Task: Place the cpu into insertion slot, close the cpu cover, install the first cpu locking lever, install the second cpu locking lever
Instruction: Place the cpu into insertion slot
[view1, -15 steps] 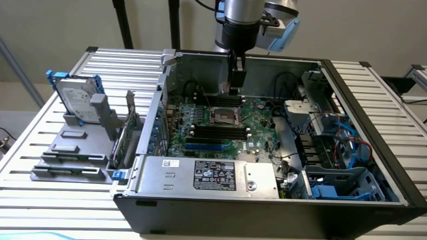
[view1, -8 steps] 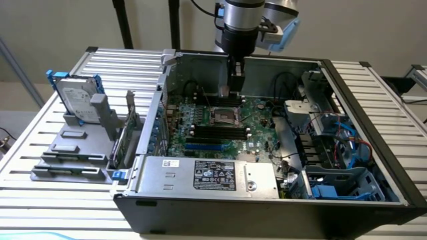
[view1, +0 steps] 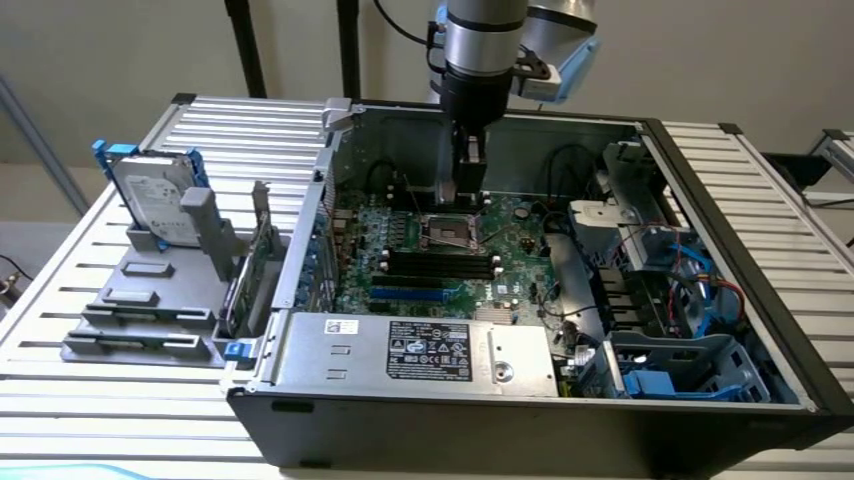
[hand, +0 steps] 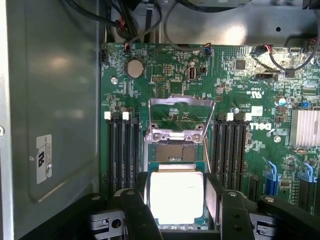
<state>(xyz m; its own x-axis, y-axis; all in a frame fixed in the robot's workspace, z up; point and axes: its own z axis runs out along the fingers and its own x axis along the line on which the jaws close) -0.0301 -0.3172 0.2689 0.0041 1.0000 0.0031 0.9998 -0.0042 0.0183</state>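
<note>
One cpu is pinched between the hand's two fingers near one insertion slot, with one cpu cover raised.

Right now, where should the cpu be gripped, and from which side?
By two opposite side edges, coming straight down over its metal top. The cpu is a thin flat square lying level, so only its edges give parallel faces; the pincer holds it that way above the insertion slot.

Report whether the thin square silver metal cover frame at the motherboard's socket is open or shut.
Open: the thin silver cpu cover stands swung up, clear of the silver-rimmed square insertion slot, which lies uncovered.
</note>
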